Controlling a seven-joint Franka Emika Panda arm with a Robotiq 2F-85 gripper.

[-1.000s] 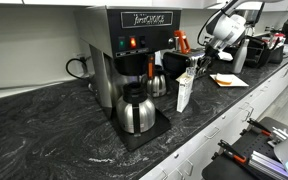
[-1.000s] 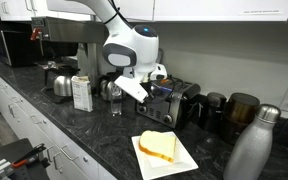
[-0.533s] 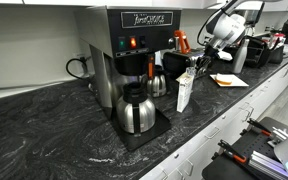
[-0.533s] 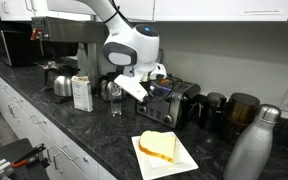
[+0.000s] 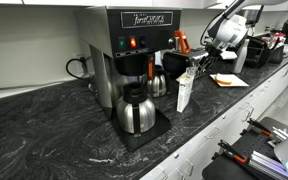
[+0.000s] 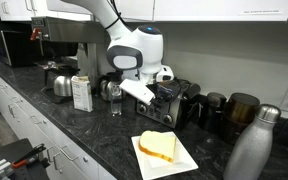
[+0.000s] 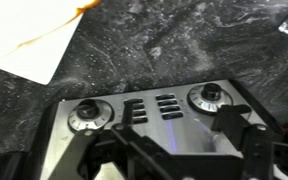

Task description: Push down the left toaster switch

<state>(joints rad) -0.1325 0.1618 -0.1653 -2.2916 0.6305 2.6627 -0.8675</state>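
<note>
The toaster (image 6: 184, 102) is a low black box with a steel front, standing against the wall on the dark counter. In the wrist view its steel panel (image 7: 159, 125) fills the lower half, with a knob (image 7: 91, 116) on the left, a knob (image 7: 210, 97) on the right and rows of small buttons (image 7: 154, 108) between them. My gripper (image 7: 181, 135) hangs right at this panel, open, one black finger (image 7: 124, 132) on each side and nothing between them. In an exterior view the gripper (image 6: 156, 95) sits at the toaster's near end. I cannot pick out the left switch among the dark shapes.
A tall coffee machine (image 5: 129, 50) with a steel pot (image 5: 136, 110) stands further along the counter, and a white carton (image 6: 82, 93) and a glass (image 6: 117, 102) are nearer the toaster. A white plate with bread (image 6: 162, 150), black canisters (image 6: 239, 110) and a steel bottle (image 6: 249, 150) are close by.
The jaws have spread apart from a shut state. The wrist has shifted slightly towards the toaster. Nothing else has moved.
</note>
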